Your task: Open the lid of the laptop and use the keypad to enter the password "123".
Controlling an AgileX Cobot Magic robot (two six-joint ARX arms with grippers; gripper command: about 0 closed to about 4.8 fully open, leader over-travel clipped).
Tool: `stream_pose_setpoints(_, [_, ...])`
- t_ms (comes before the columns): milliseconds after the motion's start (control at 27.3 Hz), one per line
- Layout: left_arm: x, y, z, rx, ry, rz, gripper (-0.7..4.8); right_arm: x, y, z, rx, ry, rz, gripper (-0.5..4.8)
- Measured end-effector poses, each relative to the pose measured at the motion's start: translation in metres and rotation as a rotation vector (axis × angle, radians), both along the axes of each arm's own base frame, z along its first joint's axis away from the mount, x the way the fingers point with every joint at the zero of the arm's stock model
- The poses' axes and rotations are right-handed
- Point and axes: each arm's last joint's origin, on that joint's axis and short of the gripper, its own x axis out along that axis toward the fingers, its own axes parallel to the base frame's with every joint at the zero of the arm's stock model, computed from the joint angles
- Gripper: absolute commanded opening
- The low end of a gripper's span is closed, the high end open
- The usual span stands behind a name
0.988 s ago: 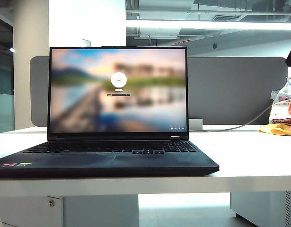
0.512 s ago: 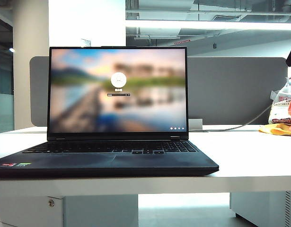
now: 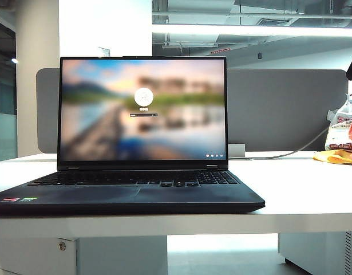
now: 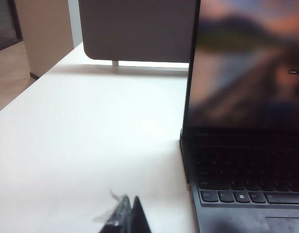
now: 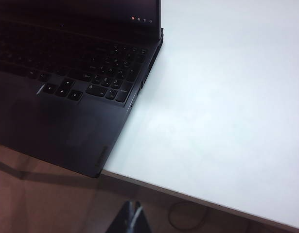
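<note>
One laptop [image 3: 127, 189] sat on the white tabletop [image 3: 301, 189], its base at the near edge and left of the middle in the exterior view. Lid [image 3: 143, 109] stood raised, roughly upright, screen facing the camera with a blurred landscape login picture, a pale round badge and a thin entry field at centre. Keypad [image 5: 113, 73] formed the right end of the dark keyboard, pale legends faint in the right wrist view; nothing touched it. Two small coloured stickers [image 3: 18, 200] showed on the left palm rest.

Left hand [image 4: 130, 216] appeared only as dark tips at the bottom margin of its wrist view, pressed together with no gap, a scrap of clear film clinging to them. It held nothing and hung over bare tabletop, to the left of the laptop's left edge and apart from it. Right hand [image 5: 131, 218] likewise showed only as a dark closed point, empty, positioned off the near edge of the tabletop, nearer than the laptop's right front corner and clear of it. Neither hand was visible in the exterior view.

Behind the laptop stood a grey rounded-corner divider board [image 3: 284, 109] along the far side of the tabletop. A pale cable [image 3: 290, 152] ran along the far right. At the far right edge lay an orange-yellow cloth [image 3: 336, 156] below a white printed bag [image 3: 339, 129].
</note>
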Motion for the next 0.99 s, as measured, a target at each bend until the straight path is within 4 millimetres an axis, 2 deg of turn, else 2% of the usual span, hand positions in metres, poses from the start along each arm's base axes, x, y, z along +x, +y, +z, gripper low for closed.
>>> stream_pose_setpoints(988, [0.0, -0.0007, 0.0, -0.005, 0.0, -0.023, -0.06, 0.0005, -0.0022, 0.0003, 0.0, -0.003, -0.012, 0.0])
